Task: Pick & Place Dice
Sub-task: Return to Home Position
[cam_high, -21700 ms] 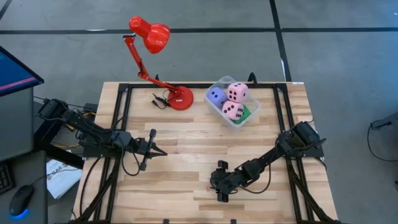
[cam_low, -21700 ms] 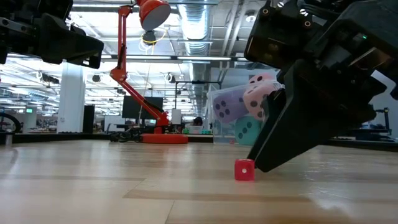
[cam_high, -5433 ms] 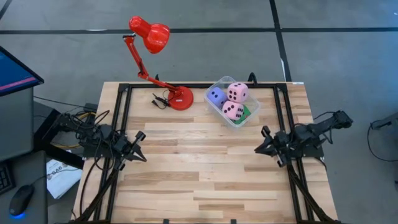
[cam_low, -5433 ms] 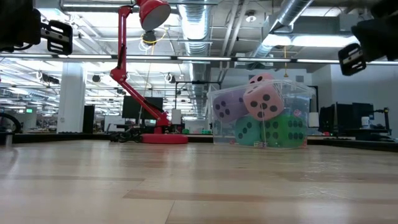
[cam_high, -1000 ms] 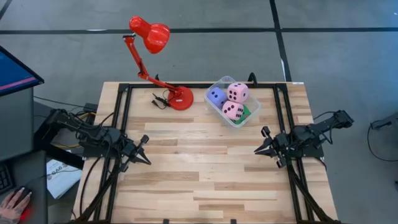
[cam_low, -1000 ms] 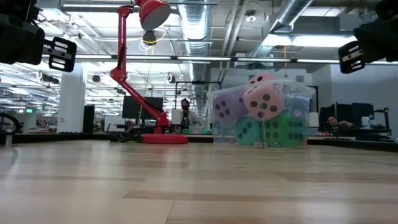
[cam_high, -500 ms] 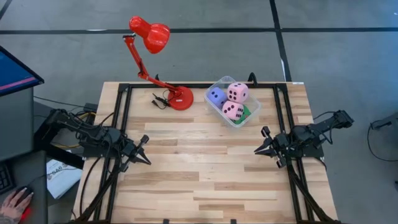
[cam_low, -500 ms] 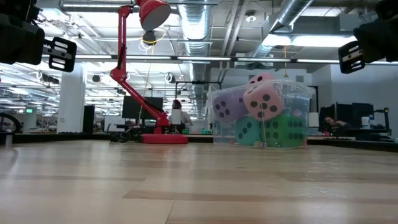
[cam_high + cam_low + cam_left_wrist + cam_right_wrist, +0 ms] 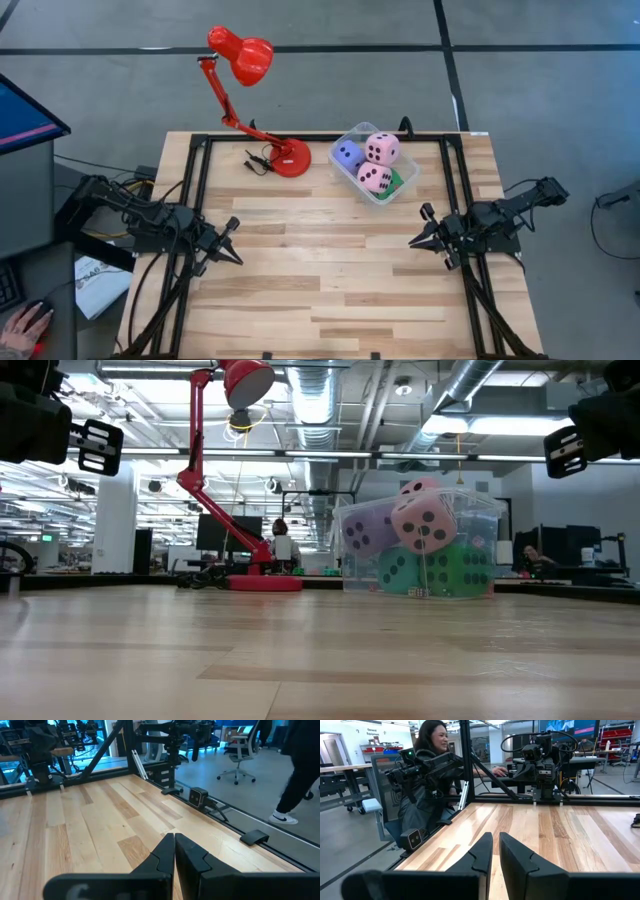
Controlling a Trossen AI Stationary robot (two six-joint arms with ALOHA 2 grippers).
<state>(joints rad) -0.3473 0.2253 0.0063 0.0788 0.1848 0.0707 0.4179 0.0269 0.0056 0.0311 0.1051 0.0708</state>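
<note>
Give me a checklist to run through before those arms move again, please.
1. Big soft dice inside the clear tub: ok.
2. Every tiny dice in the tub: cannot tell, too small.
3. No stray dice seen on the wooden tabletop: ok.
4. Left arm at its own side of the table, jaws shut and empty: ok.
5. Right arm likewise, but jaws slightly open: ok.
6. Red desk lamp apart from both arms: ok.

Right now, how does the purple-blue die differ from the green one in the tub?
Colour apart, the purple-blue die rides in the upper layer, its top face fully showing from above; the green die sits on the floor of the clear tub, mostly covered by a pink die. The purple-blue die is at the end nearer the lamp, the green die at the opposite end. Both are cubes with dark pips, inside the tub.
</note>
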